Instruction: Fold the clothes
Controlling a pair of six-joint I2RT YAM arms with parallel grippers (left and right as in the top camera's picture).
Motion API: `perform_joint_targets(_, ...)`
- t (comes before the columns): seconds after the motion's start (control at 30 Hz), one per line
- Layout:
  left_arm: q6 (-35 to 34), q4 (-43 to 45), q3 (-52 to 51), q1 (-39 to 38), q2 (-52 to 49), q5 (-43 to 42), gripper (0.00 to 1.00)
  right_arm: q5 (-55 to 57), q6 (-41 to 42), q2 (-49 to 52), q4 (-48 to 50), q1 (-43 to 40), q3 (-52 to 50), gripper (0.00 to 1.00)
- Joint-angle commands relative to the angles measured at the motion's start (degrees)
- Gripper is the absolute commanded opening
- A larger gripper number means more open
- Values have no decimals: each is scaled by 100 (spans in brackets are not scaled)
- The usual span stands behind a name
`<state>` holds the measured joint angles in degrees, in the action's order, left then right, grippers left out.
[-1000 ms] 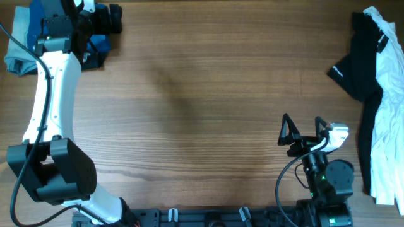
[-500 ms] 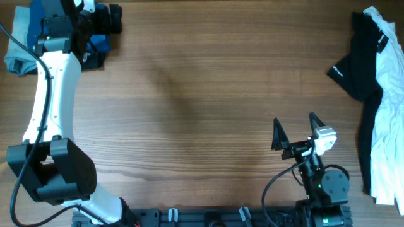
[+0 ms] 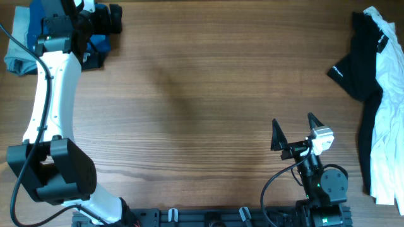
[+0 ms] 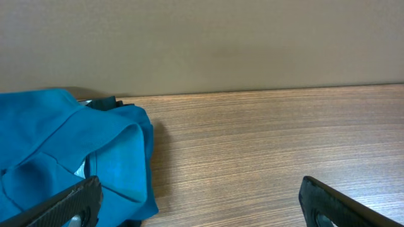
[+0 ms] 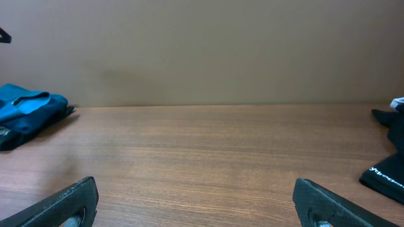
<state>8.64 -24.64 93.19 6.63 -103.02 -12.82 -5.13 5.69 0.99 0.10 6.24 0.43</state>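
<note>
While left gripper (image 4: 202, 205) and right gripper (image 3: 295, 129) stand spread wide, empty, plain deep-blue soft fabric garment (image 3: 99, 45) sits compact, upper left of frame, beside left gripper. Fold looks unfinished; work evidently left.

a wooden table (image 3: 202, 94) carries a black garment (image 3: 356, 60) with small white lettering at its right edge. a crumpled white garment (image 3: 390, 126) lies touching it. a pale-blue garment (image 3: 16, 50) sits in the far left corner. a beige wall (image 5: 202, 44) stands behind.

Clothes (image 4: 63, 145) deep blue; table (image 3: 202, 94) brown woodgrain; blk garment (image 3: 353, 63), wht garment (image 3: 388, 126).
</note>
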Motion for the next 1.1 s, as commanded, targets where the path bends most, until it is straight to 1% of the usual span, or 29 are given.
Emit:
perform_joint_targets(0.0,-55,9,-17,-9,-17,-66,100,-111,-105,-72,37,33,-15,100)
perform_joint_targets(0.67,-52,-33,-17,-11,37,-63,100,-111,-103,-74,37,33,-13,100)
perform_joint_targets(0.8,-11,-608,-17,-9,398,-59,100,-109,-105,-74,37,33,-13,100)
perform_joint_targets(0.83,-9,-807,-48,2,638,-17,100,-111,-105,-72,37,33,-13,100)
perform_joint_targets(0.97,-11,-798,-345,61,1141,33,100,-109,-103,-74,37,33,-13,100)
perform_joint_targets(1.07,-13,-588,-966,90,1733,22,100,-111,-105,-72,37,33,-13,100)
